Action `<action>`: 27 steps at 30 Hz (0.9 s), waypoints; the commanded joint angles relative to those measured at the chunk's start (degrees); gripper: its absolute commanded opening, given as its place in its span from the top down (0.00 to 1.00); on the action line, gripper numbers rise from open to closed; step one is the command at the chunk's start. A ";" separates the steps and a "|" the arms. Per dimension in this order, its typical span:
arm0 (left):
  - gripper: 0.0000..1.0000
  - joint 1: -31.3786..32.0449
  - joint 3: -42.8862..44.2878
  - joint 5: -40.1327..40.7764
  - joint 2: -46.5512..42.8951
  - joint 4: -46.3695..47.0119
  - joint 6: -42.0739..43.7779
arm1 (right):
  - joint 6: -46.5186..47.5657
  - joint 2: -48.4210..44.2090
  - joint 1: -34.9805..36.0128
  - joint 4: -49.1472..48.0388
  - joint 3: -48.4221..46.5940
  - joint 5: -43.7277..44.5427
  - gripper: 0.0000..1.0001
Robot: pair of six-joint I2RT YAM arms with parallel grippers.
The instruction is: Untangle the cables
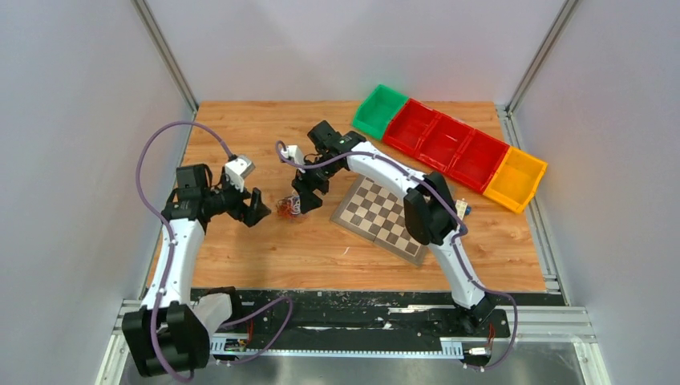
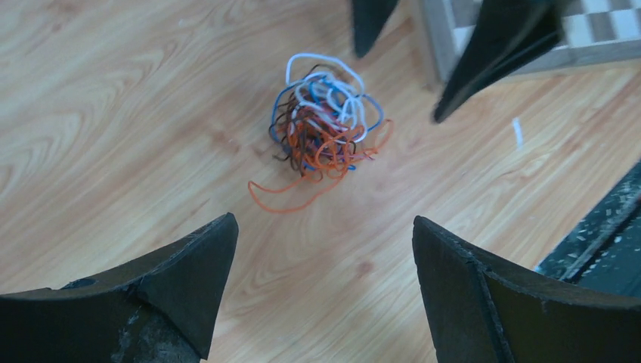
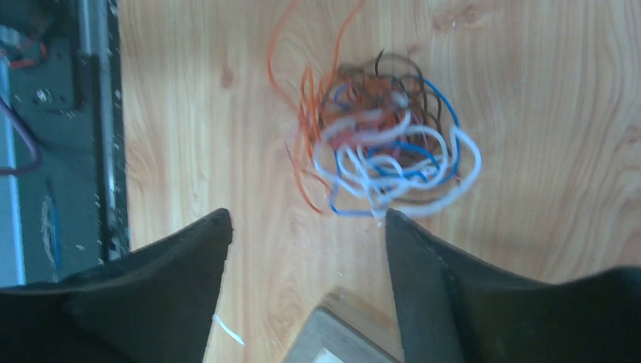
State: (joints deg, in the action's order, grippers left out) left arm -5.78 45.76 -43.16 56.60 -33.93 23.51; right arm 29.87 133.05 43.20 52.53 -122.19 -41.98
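Pincers are both standing open. The left pincer [image 1: 258, 207] is gaping wide and holding nothing; its two dark fingers [image 2: 189, 272] are framing bare wood, with the cables [image 2: 325, 132] lying ahead of the tips and clear of them. The right pincer [image 1: 309, 197] is standing with jaws parted and nothing between them; in its wrist view the tangle is sitting just beyond the fingertips, a white loop reaching close to one tip. Contact there: cannot tell, view blurred. The cables are lying as one loose ball on the wooden counter [image 1: 240, 257], between the two pincers, near the left corner of the chessboard [image 1: 383, 216]. Strands are showing orange, white, blue and dark brown; one orange loop is trailing out of the ball toward the left pincer. Seen from the left wrist, the right pincer's fingers are hanging over the far side of the ball. A small white scrap [image 2: 517, 130] is lying on the wood beside the board. Along the far right a row of bins is sitting, green bin [image 1: 379, 111], red bins [image 1: 445, 140], yellow bin [image 1: 517, 178], well apart from the cables.
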 commanded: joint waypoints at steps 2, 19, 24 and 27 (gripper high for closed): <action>0.06 -4.13 0.18 -4.64 5.53 -3.19 11.40 | -3.15 -6.29 -2.02 -4.57 2.01 -2.76 0.20; 0.22 -2.31 7.29 -8.71 36.91 14.42 -27.96 | -30.98 3.18 -3.44 -20.93 7.70 0.02 0.28; 0.23 1.13 5.84 -8.01 40.51 17.46 -31.47 | -35.28 5.41 -3.15 -24.69 9.69 -0.30 0.36; 0.25 2.93 6.22 -7.91 42.92 17.16 -31.63 | -36.66 6.25 -2.99 -26.47 10.71 -1.20 0.42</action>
State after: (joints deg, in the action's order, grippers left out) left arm -4.73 52.18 -49.69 97.12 -19.38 -5.08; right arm -1.80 138.58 40.38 31.77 -112.07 -42.04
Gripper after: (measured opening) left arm 0.758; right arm 0.616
